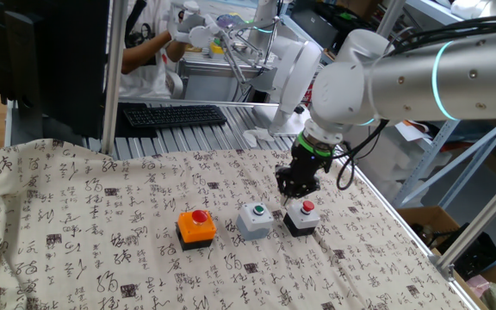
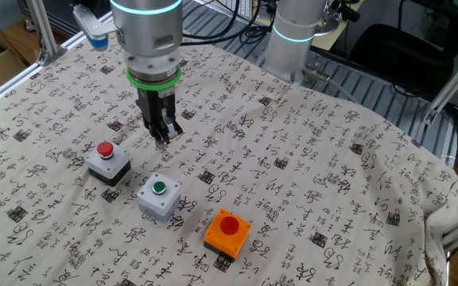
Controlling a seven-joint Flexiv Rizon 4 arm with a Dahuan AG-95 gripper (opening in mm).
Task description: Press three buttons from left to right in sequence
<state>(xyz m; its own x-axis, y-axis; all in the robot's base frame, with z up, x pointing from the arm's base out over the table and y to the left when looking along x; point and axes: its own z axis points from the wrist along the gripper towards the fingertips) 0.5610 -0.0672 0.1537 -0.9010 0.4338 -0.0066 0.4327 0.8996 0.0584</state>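
Three button boxes stand in a row on the patterned cloth. The orange box with a red button (image 1: 196, 226) is on the left in one fixed view, and also shows in the other fixed view (image 2: 229, 230). The light grey box with a green button (image 1: 256, 218) (image 2: 159, 195) is in the middle. The black-based box with a small red button (image 1: 302, 215) (image 2: 108, 161) is at the right end. My gripper (image 1: 293, 191) (image 2: 164, 140) points down just behind the row, nearest the black box, above the cloth and touching no box. Its fingertips meet, holding nothing.
A black keyboard (image 1: 175, 114) lies on the metal rollers behind the cloth, where a person (image 1: 145, 43) is working. A second robot's white base (image 2: 296, 32) stands at the table's far edge. Aluminium frame posts (image 1: 110, 77) rise at the sides.
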